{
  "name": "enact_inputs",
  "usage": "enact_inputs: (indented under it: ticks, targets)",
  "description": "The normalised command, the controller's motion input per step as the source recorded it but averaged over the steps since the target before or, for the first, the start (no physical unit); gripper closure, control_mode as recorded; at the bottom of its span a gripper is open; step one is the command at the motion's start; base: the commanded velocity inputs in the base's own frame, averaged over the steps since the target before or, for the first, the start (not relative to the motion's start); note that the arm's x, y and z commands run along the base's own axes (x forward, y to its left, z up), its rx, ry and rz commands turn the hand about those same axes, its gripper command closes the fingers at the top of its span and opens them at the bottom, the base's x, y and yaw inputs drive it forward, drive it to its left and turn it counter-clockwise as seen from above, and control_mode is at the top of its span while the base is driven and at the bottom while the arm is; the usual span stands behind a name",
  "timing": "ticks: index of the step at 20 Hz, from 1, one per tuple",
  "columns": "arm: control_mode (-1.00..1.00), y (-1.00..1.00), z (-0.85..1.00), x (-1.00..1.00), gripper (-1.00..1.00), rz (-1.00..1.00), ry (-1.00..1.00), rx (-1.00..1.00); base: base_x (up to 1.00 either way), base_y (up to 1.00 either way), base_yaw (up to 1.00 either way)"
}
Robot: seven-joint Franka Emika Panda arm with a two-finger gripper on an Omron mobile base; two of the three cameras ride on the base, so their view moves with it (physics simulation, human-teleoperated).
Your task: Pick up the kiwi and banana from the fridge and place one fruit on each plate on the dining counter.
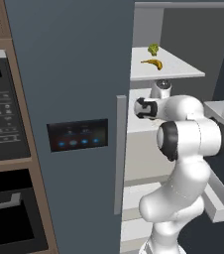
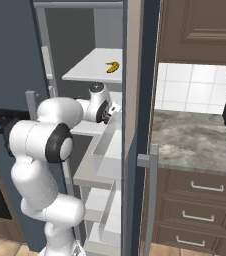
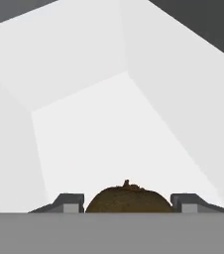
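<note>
arm: the white Franka arm with dark joints rises from the base in front of the fridge and reaches forward into the open compartment, its wrist at the height of the middle shelf.
gripper: the two-finger gripper [image 3: 128,202] shows in the hand view as two dark finger tips rising at the bottom, one each side of a fruit; the jaws stand about half closed and meet the fruit's flanks, so I judge them closed on it.
kiwi: the small roundish brown fuzzy kiwi [image 3: 128,199] sits directly between the finger tips, its dome rising just above them, low over the pale shelf floor; whether it is lifted off the shelf I cannot tell.
key relation: the kiwi lies dead centre in the grip, neither left nor right of it; being near round, its long axis matters little. The coming move, as I judge it, is to draw straight back out.
fridge: the tall dark blue-grey fridge [image 1: 69,74] with a black lit panel stands open on its right side, pale shelves inside.
banana: the curved yellow banana [image 1: 153,63] lies on the upper white shelf, above and farther in than the wrist, well apart from the gripper.
green item: a small green thing [image 1: 153,48] sits just beyond the banana; too small to name.
</note>
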Motion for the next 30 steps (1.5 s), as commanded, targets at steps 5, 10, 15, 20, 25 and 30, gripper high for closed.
enact_inputs:
  ticks: [5, 10, 15, 20, 25, 30]
  targets:
    - [-1.00, -0.03, 1.00, -0.47, 1.00, -0.01, -0.03, 0.03, 0.00, 0.00, 0.00]
    - [-1.00, 0.00, 1.00, -0.37, 1.00, 0.00, 0.00, 0.09, 0.00, 0.00, 0.00]
    - [-1.00, 0.01, 0.97, -0.44, 1.00, 0.00, 0.00, 0.03, 0.00, 0.00, 0.00]
    - [-1.00, 0.07, 0.84, -0.61, 1.00, 0.00, 0.00, 0.00, 0.00, 0.00, 0.00]
    - [-1.00, 0.11, 0.54, -0.75, 1.00, 0.00, 0.00, -0.01, 0.00, 0.00, 0.00]
    - [-1.00, 0.31, 0.05, -0.71, 1.00, 0.01, 0.00, -0.09, 0.00, 0.00, 0.00]
